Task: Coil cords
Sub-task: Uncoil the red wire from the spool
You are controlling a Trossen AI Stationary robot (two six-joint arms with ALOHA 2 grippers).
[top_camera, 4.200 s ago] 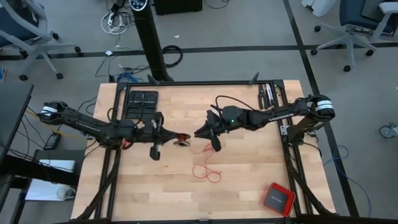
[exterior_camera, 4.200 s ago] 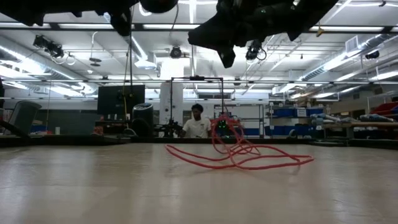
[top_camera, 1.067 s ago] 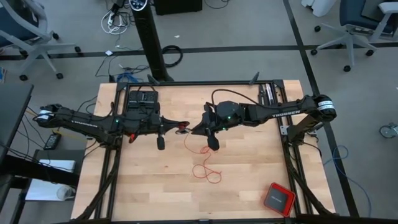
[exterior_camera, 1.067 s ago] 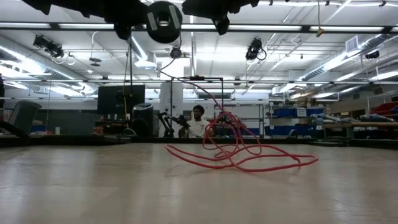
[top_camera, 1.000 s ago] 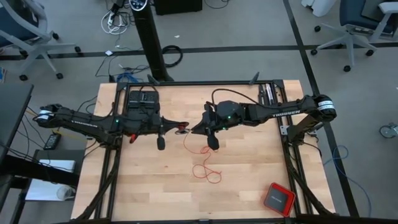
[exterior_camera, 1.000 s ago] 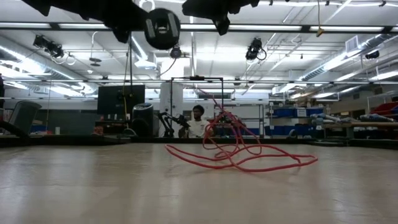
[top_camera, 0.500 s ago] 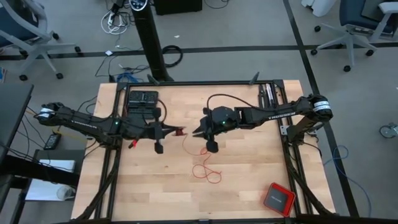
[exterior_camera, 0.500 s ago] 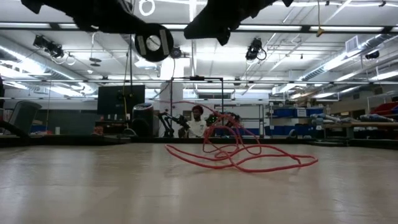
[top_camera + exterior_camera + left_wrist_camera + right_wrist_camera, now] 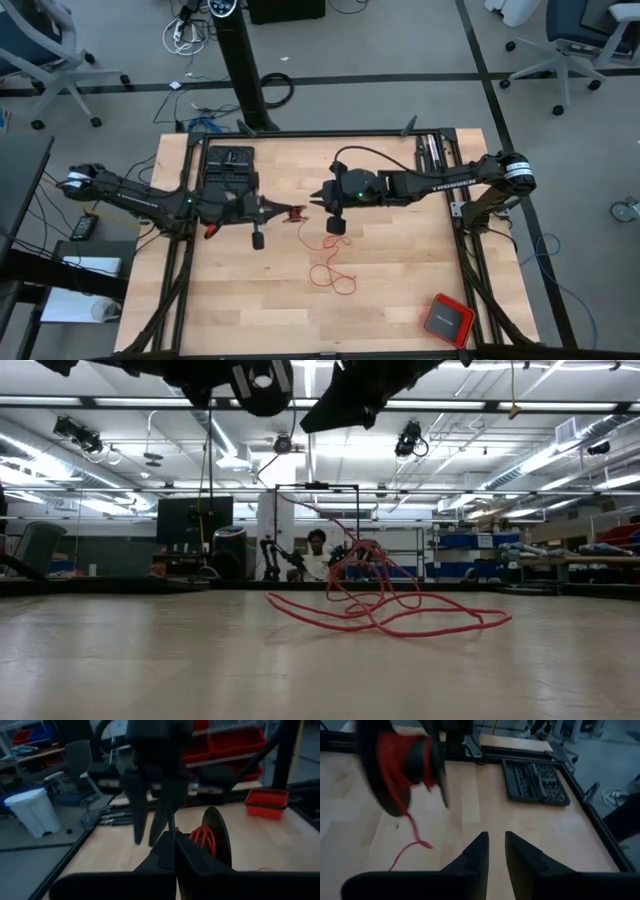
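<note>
- Left pincer, raised above the middle of the pale wooden worktop: I have it fully shut on a small dark round spool carrying a few turns of the very thin red cord. I judge the spool is held off the surface so that cord can be wound on without dragging.
- Right pincer, just beside the spool and facing it: in its own wrist view the two dark fingers stand slightly apart with bare worktop showing between them, so it has hold of nothing. I judge it is placed there to pick up the free strand and guide it round the spool.
- Red cord, remainder: one strand hangs from the spool to the worktop, where most of the length lies in loose, crossing loops, nearer the front edge than the two pincers. In the low view these loops form an untidy heap; I judge the coiling is at an early stage.
- Surroundings: a black tray of small tool bits lies at the back left of the worktop, near the left arm; a red square box with a dark top sits at the front right corner, well apart from the cord.
- Obstacles: the crossings in the slack may snag as it is drawn up.
</note>
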